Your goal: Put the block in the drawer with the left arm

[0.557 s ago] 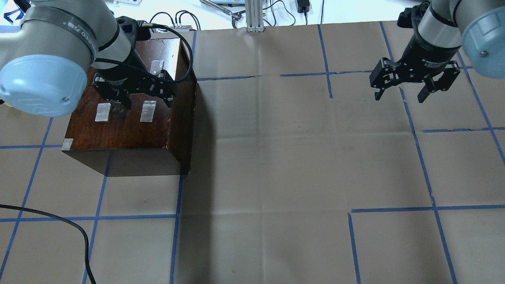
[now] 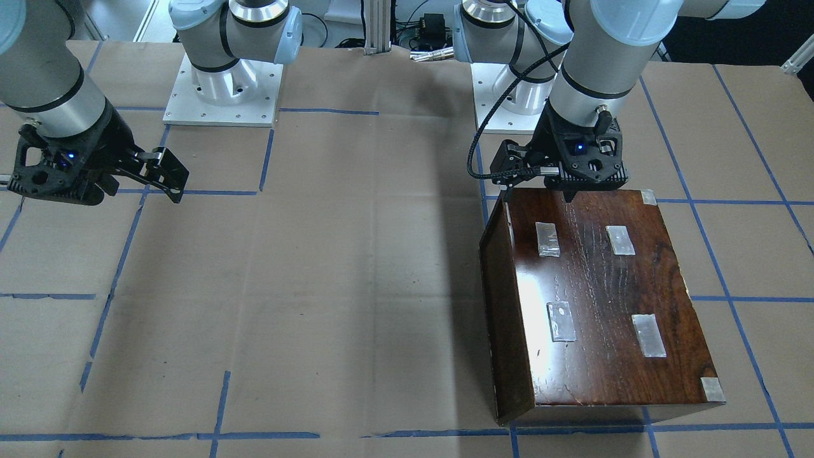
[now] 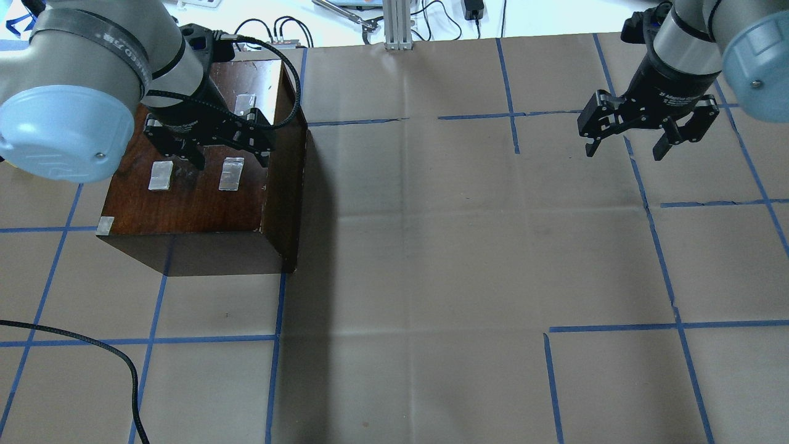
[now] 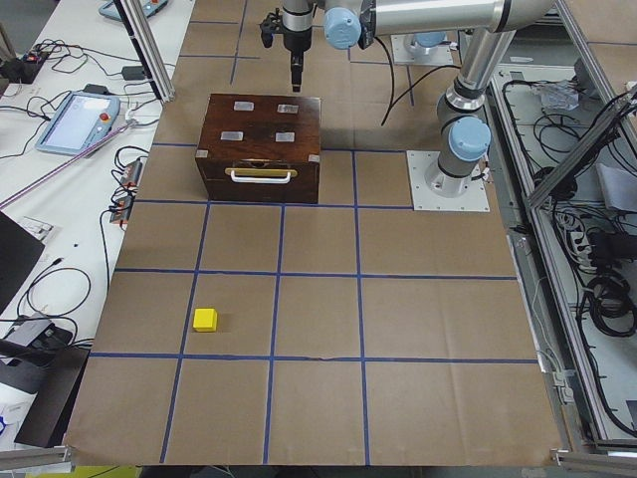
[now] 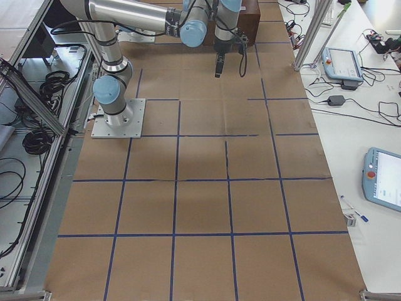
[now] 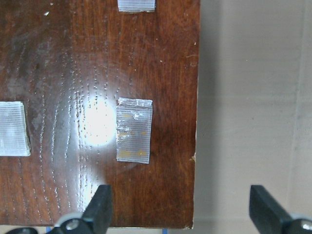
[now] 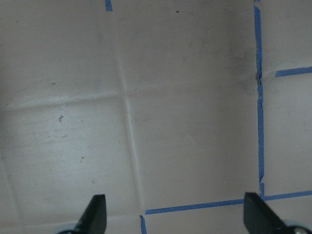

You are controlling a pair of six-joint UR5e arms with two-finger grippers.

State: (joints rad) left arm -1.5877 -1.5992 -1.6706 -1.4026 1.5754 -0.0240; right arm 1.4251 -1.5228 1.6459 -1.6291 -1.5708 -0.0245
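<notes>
My left hand [image 3: 229, 155] hovers wide open and empty over the cabinet [image 3: 203, 206]; the block [image 4: 205, 319] lies well apart from it.

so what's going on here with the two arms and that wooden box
The left gripper hangs open over the dark cabinet's top, holding nothing. The yellow block sits untouched on the table paper, well away from the cabinet. The drawer's pale handle shows on the cabinet's face. The right gripper hangs open over the paper.
</notes>
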